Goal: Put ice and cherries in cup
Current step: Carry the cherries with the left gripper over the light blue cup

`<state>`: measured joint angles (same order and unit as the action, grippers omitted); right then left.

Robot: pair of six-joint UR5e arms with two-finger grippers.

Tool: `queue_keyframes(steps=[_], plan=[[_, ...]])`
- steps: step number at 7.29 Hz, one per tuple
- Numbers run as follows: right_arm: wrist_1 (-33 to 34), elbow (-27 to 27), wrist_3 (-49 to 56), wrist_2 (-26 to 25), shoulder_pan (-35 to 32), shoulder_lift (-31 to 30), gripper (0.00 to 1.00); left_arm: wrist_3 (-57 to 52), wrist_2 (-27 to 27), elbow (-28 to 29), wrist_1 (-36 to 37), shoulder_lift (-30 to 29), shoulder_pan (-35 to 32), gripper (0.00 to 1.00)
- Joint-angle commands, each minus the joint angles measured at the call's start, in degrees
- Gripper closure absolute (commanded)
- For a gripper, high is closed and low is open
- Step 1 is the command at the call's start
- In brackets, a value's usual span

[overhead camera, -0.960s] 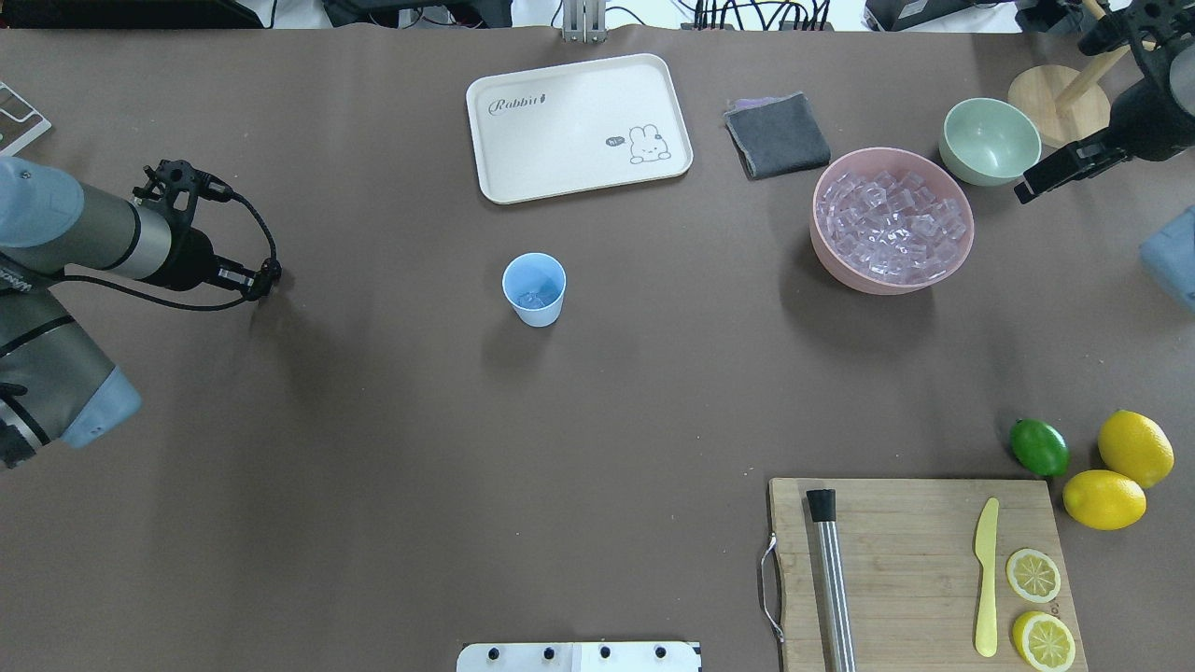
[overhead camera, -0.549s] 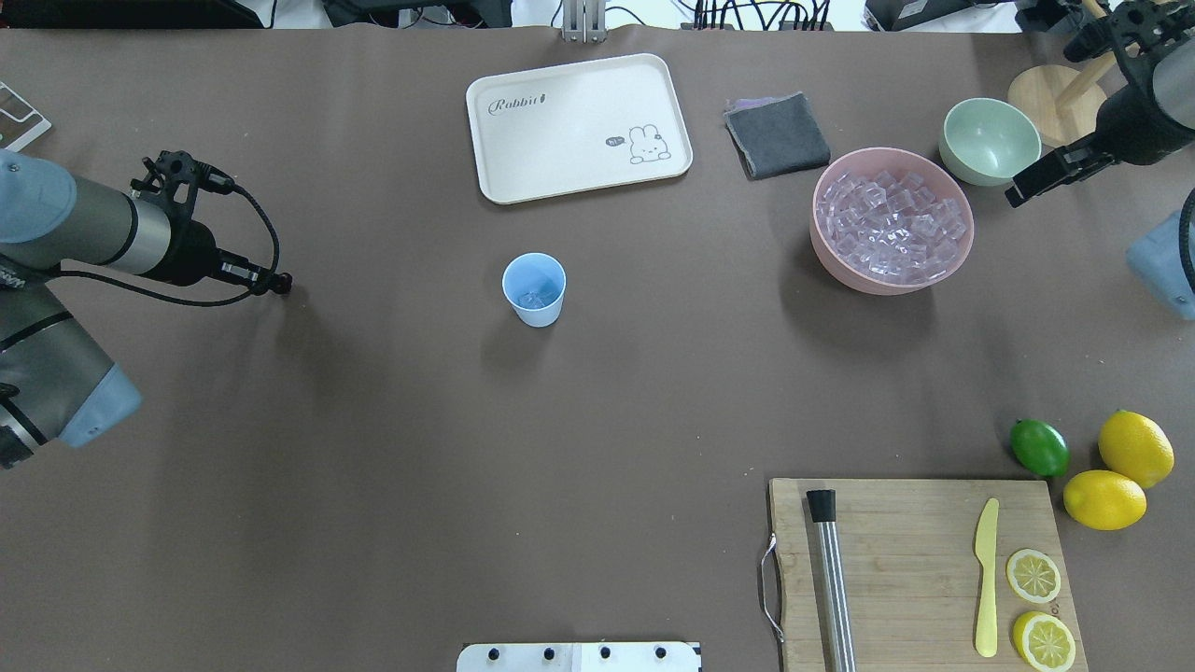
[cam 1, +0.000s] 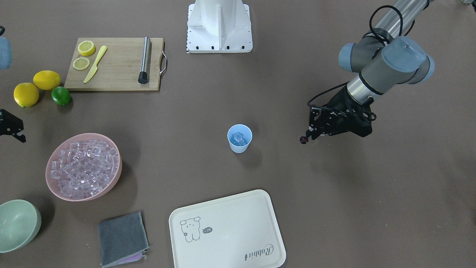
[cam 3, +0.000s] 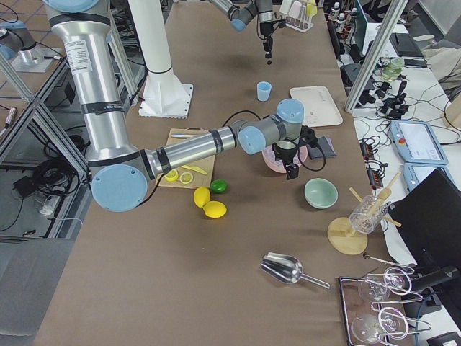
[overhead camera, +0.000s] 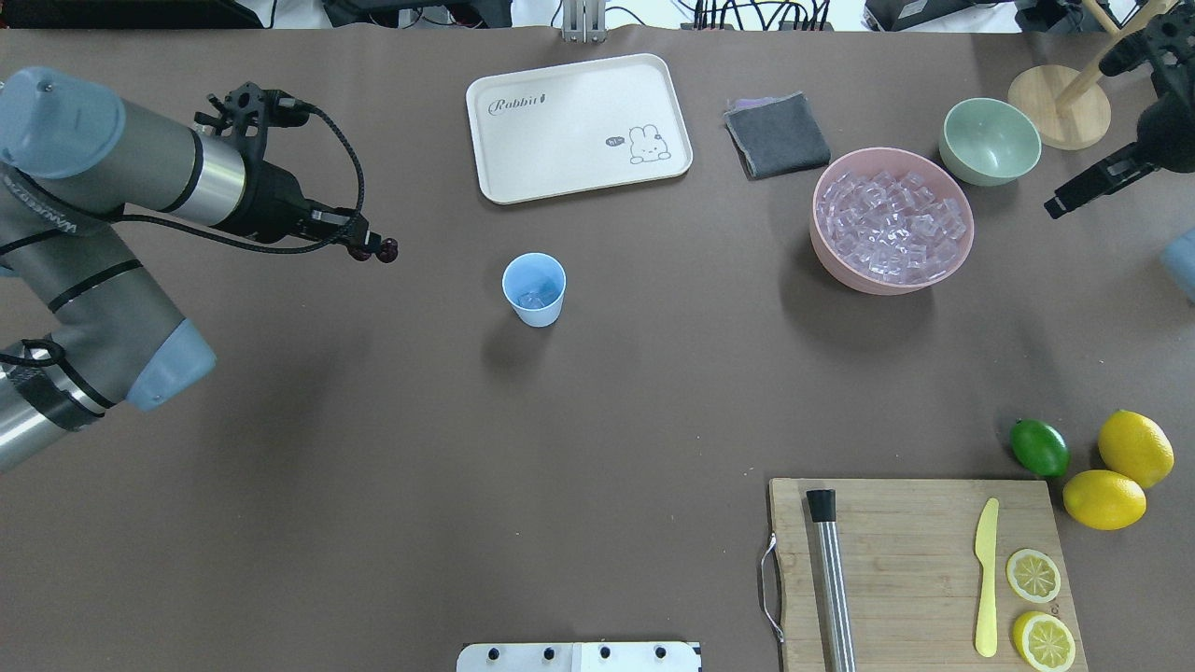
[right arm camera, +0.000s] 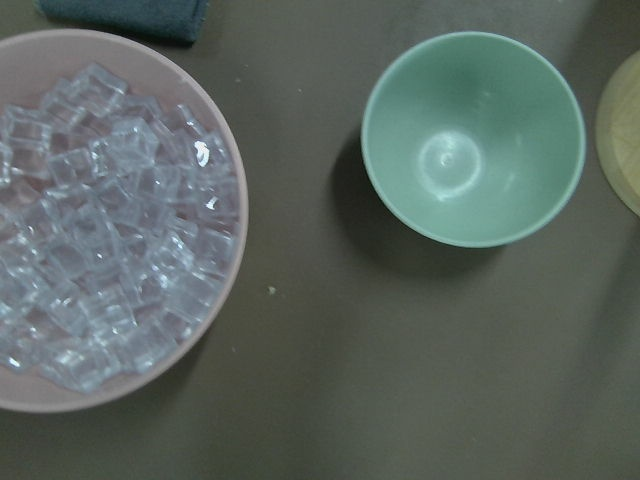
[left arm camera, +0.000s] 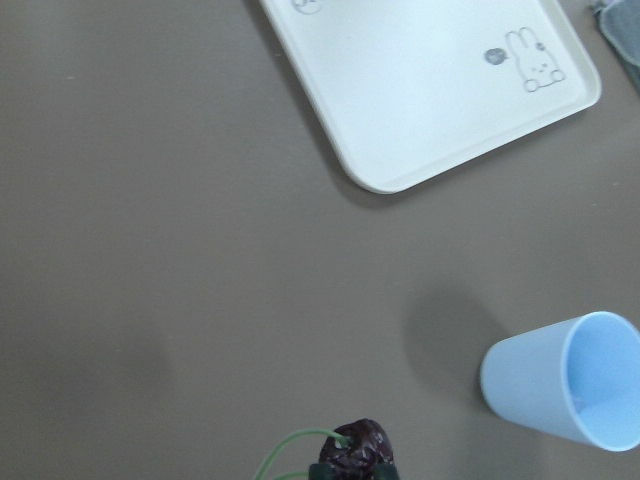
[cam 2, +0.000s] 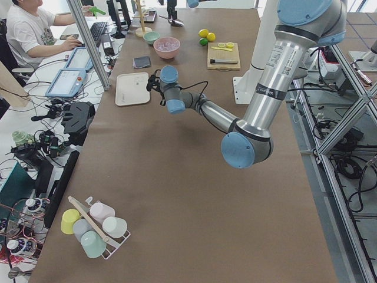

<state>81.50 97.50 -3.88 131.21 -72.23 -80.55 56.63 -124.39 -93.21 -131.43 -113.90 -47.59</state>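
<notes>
The light-blue cup stands upright mid-table, with a few ice cubes in its bottom. My left gripper hangs to the cup's left, above the table, shut on the dark red cherries. In the left wrist view the cherries and their green stem sit at the bottom edge, and the cup is to the lower right. More ice fills the pink bowl. My right gripper is at the far right, beside the pale green bowl; whether it is open or shut I cannot tell.
A white rabbit tray and a grey cloth lie beyond the cup. At the near right is a cutting board with a muddler, yellow knife and lemon slices. A lime and two lemons lie beside the board. A wooden stand is at the far right.
My left arm has swung right and away from the robot with the cherries, closer to the cup. The right arm has barely moved, still beside the green bowl.
</notes>
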Motion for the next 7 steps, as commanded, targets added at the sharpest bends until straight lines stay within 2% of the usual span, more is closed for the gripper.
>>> queue_keyframes(steps=[1,2,3,5,7], plan=[[0.8,-0.1,7.5,5.0,-8.5,-4.1,0.03,3.7,1.9,-1.2,4.8,-6.0,5.3,1.00],[0.6,-1.4,7.6,5.8,-9.6,-5.0,0.03,3.7,2.4,-1.0,5.8,-7.4,6.7,1.00],[0.2,-1.6,9.0,7.7,-11.6,-7.1,0.03,3.6,5.2,-0.6,5.9,-8.2,9.2,1.00],[0.4,-2.1,14.2,8.3,-14.2,-9.5,0.03,3.2,6.5,1.0,11.7,-13.6,9.8,1.00],[0.0,-2.7,14.6,8.3,-14.9,-11.1,0.03,0.8,6.5,1.8,12.0,-14.0,9.5,1.00]])
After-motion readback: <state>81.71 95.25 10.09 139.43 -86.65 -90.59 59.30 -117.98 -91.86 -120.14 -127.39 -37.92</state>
